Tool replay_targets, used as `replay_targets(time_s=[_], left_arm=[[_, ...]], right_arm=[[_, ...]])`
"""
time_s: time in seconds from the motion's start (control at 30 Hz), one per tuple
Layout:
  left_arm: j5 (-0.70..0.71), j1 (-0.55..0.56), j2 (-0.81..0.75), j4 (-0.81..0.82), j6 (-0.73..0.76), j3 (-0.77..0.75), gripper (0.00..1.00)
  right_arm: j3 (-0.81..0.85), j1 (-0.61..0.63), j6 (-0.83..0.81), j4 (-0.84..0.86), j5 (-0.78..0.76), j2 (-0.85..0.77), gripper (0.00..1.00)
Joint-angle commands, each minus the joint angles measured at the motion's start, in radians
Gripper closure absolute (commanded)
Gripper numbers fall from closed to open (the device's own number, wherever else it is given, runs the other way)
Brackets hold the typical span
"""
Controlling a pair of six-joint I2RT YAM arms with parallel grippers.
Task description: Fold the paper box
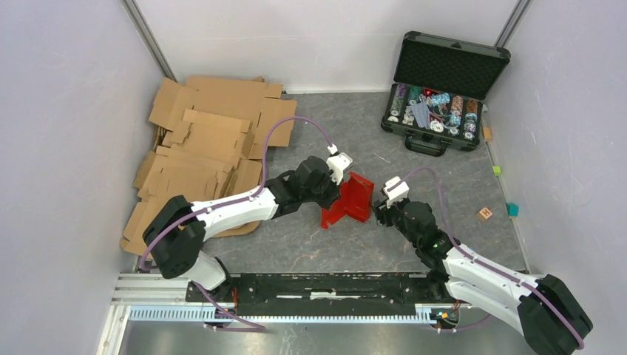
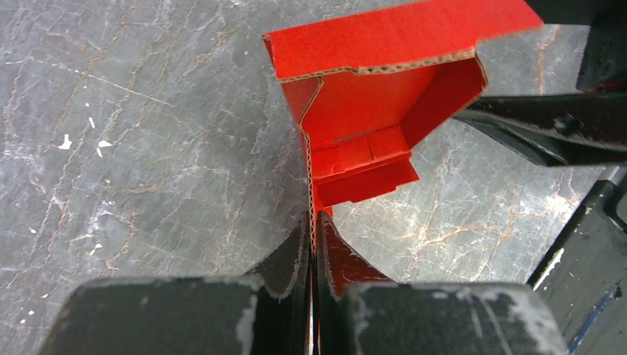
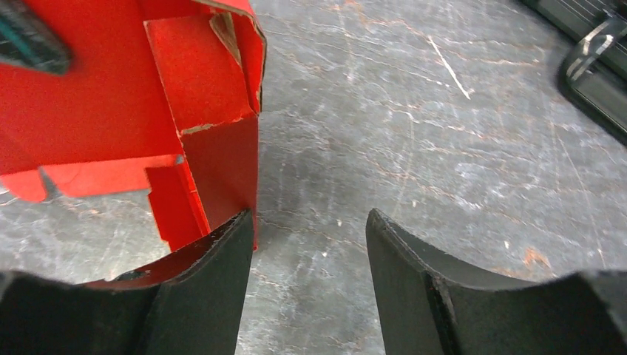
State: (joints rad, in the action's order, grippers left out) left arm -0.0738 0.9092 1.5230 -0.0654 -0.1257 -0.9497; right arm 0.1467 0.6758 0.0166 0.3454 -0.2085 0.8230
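The red paper box [image 1: 353,198] stands partly folded at the table's middle, walls raised and a flap lying toward the left. My left gripper [image 1: 336,186] is shut on the edge of one side wall; in the left wrist view the corrugated edge of the paper box [image 2: 370,140] runs straight down between my fingertips [image 2: 296,248]. My right gripper [image 1: 381,212] is open just right of the box. In the right wrist view its left finger [image 3: 222,259] touches the box's outer wall [image 3: 214,163], with only bare table between the jaws [image 3: 310,229].
Brown corrugated cardboard sheets [image 1: 207,148] lie piled at the back left. An open black case of poker chips [image 1: 440,103] stands at the back right. Small blocks [image 1: 485,214] lie near the right wall. Grey walls close in on both sides.
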Motion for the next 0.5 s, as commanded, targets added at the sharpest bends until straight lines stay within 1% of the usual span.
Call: replay_targets(time_s=[0.0,0.07,0.17,0.27,0.47], left_arm=[[-0.057,0.017,0.009,-0.042,0.027,-0.010,0.93],[-0.054,0.017,0.007,-0.043,0.028,-0.009,0.93],[-0.045,0.017,0.008,-0.048,0.028,-0.010,0.93],[-0.046,0.016,0.012,-0.051,0.029,-0.015,0.93],[-0.046,0.017,0.010,-0.052,0.031,-0.014,0.93]], right_arm=[[0.008,0.010,-0.007,0.170,0.197,-0.002,0.36],[0.004,0.010,-0.007,0.176,0.205,0.000,0.37],[-0.001,0.010,-0.001,0.192,0.276,0.010,0.37],[-0.003,0.010,0.004,0.197,0.301,0.024,0.38],[-0.003,0.010,0.007,0.197,0.290,0.035,0.41]])
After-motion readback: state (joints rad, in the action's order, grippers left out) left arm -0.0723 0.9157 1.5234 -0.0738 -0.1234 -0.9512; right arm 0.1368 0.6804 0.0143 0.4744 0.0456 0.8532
